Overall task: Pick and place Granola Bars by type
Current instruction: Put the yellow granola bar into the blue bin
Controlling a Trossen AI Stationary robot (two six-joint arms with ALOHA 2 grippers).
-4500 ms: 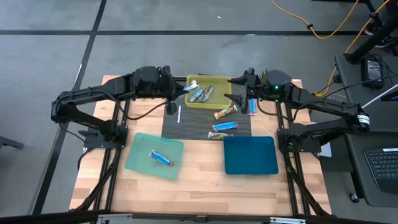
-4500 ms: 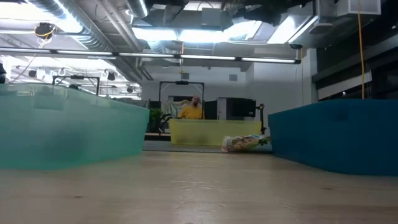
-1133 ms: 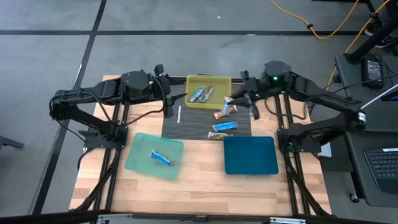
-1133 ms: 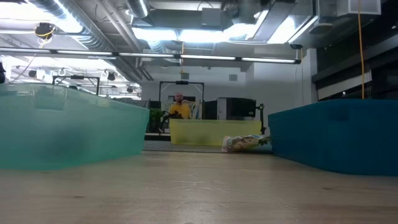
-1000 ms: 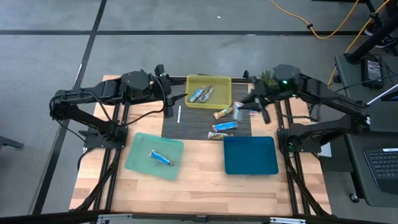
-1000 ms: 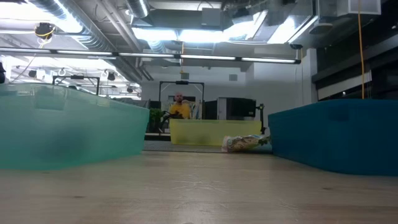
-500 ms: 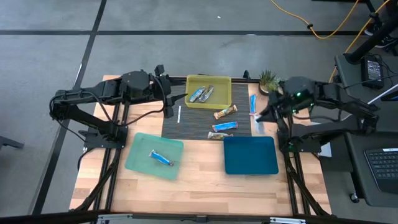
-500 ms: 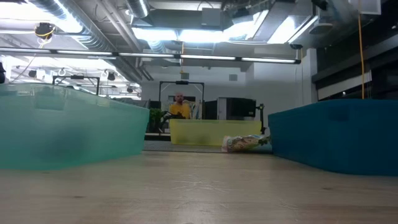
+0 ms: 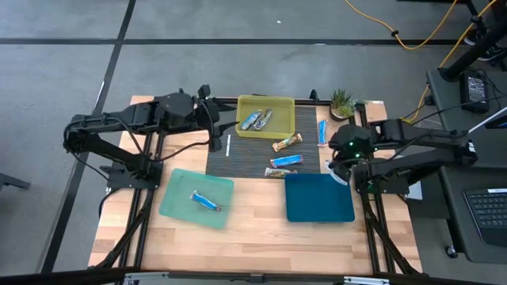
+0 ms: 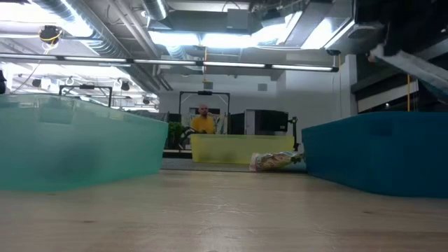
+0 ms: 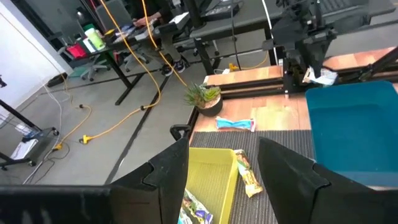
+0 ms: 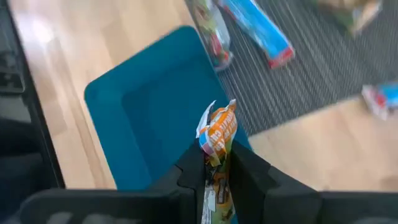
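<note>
Wooden tabletop (image 9: 261, 237) carries a dark mat (image 9: 238, 162), a yellow tray (image 9: 265, 104), a pale green tray (image 9: 178, 198) and a dark blue tray (image 9: 317, 202). Over the last few seconds the right gripper (image 12: 217, 163) has swung from beside the yellow tray to the dark blue tray's far right corner, its fingers pinched on an orange-brown granola bar (image 12: 219, 134). That puts the bar over what is probably its bin; release looks like the next step. One blue bar (image 9: 204, 200) lies in the green tray. Two more bars (image 9: 259, 119) sit in the yellow tray, others on the mat. The left gripper (image 11: 221, 165) waits beside the yellow tray, fingers apart and empty
</note>
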